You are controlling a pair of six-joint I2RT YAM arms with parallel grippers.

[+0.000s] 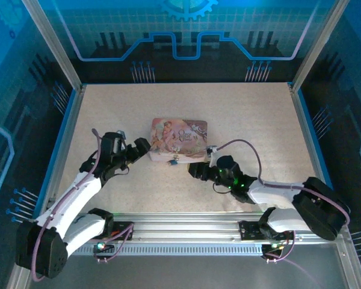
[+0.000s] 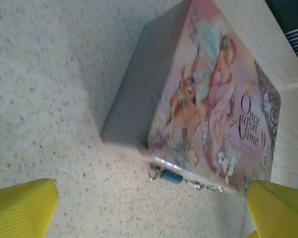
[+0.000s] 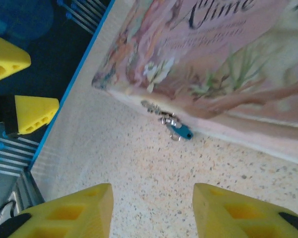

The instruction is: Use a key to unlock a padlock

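Both pairs of fingers hold nothing: the left fingers point(image 2: 25, 210) are spread wide at the left end of the pink tin point(image 1: 179, 139), and the right fingers point(image 3: 69, 215) stand apart, pointing at its near side. The padlock point(image 3: 180, 131), as far as I can judge, is the tiny teal and silvery cluster hanging on the near wall of the tin (its lid looks closed). No key sits in either grip, so I judge that nobody is turning one now. Whether the shackle is open or closed is too small and blurred to tell. I also cannot separate key from lock, and no brass colour is clear.
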